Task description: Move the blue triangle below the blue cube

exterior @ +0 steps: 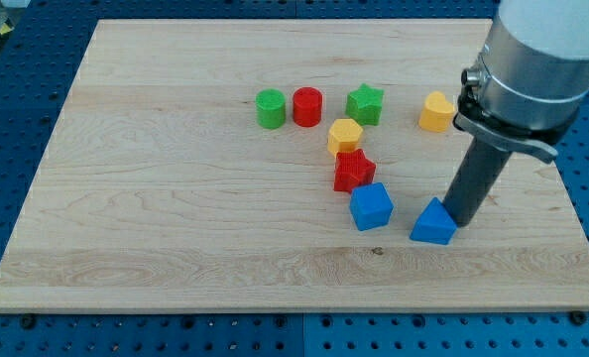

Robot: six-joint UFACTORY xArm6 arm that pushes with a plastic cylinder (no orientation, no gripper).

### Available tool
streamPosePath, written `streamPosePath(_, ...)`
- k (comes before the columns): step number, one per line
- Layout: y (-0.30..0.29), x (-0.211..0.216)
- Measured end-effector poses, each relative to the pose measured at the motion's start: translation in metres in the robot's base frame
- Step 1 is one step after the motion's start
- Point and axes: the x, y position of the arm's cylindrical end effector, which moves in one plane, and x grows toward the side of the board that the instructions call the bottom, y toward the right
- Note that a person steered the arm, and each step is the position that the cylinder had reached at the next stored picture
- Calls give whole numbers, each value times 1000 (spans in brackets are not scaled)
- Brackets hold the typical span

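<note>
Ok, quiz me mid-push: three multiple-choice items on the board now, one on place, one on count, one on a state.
1. Where is my tip relative to the blue triangle?
A. at its right side
B. far to its left
C. above the green star

2. How many red blocks are there?
A. one
B. two
C. four

3. Is the blue triangle below the blue cube yet?
A. yes, directly below
B. no, it sits to the cube's right
C. it is stacked on the cube

Answers: 1 A, the rod ends against the triangle's right side. 2 B, a red cylinder and a red star. 3 B, both sit at about the same height in the view.
</note>
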Motion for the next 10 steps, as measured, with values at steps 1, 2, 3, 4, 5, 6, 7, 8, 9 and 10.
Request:
streamPosePath(1,-10,8)
streamPosePath(2,-12,-9)
streamPosePath(3,-14,-15)
streamPosePath(4,-20,3)
streamPosePath(5,-22,18)
streamPosePath(6,-26,19)
streamPosePath(7,-43,20)
streamPosePath(8,-57,20)
streamPosePath(9,-55,18)
streamPosePath(10,-45,13)
